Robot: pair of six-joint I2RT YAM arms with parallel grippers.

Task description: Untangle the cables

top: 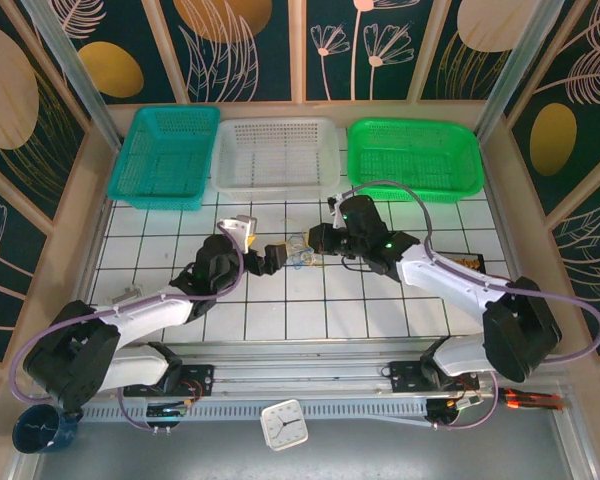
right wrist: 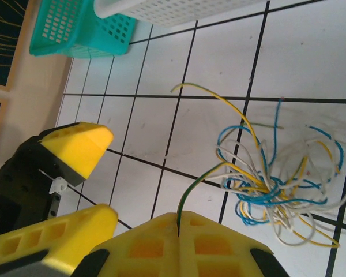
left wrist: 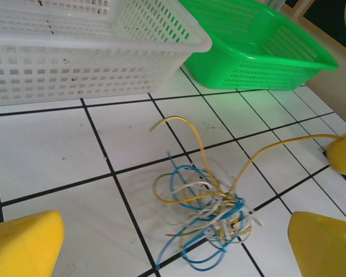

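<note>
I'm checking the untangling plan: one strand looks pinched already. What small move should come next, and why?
Probably lower the open left gripper onto the knot and close on it. The right gripper is shut on a yellow wire running into the knot, which lies loose on the table; pulling alone would likely drag it.

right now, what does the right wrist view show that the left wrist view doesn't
Right wrist view: the teal basket, and the right gripper shut on one strand of the cables, seen right at the pinch. Left wrist view: the green basket. Both: the cables knotted on the tiled table, the white basket, and the left gripper standing open.
</note>
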